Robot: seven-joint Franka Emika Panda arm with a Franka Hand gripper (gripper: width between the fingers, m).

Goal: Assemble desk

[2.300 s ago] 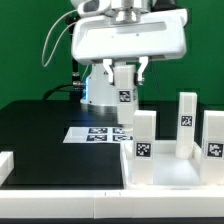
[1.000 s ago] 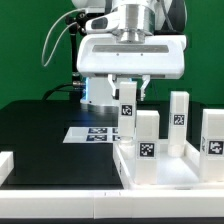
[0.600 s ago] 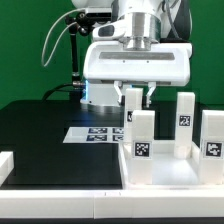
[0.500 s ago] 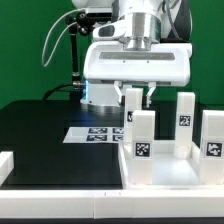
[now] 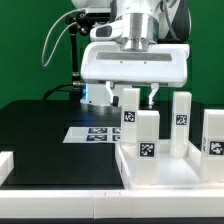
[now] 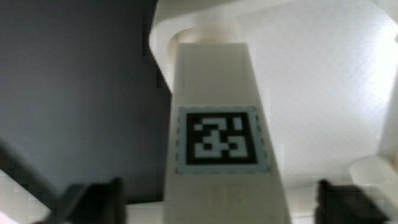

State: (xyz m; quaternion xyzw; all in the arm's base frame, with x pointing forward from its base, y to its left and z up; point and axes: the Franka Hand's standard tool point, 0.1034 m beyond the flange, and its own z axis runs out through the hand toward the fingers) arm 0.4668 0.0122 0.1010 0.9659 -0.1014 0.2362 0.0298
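the white arm hangs over the far corner of the desk panel (image 5: pixel 165 170), its gripper (image 5: pixel 131 97) pointing down at a tilt. the jaws stand wide apart on either side of a leg (image 5: pixel 128 113), with a clear gap visible between each finger and the leg's faces, so nothing is held. in the wrist view the same leg (image 6: pixel 221 130) fills the middle of the picture, its black-and-white tag facing the camera, and the 2 dark fingertips (image 6: pixel 86 203) sit well out to its sides, not touching it.

the panel lies flat on the black worktop (image 5: pixel 40 130), toward the exterior view's right, its low rim showing along the near and left edges. 4 legs stand upright on it. the one between the jaws is at the far left corner as the exterior view sees it. a second leg (image 5: pixel 146 140) stands just in front of it at the near left, partly covering its lower part. a third leg (image 5: pixel 180 120) stands at the far right, and a fourth (image 5: pixel 213 138) at the near right, cut by the picture's edge. each shows a small square tag.

the marker board (image 5: pixel 93 133) lies flat on the worktop just beside the panel's left rim.
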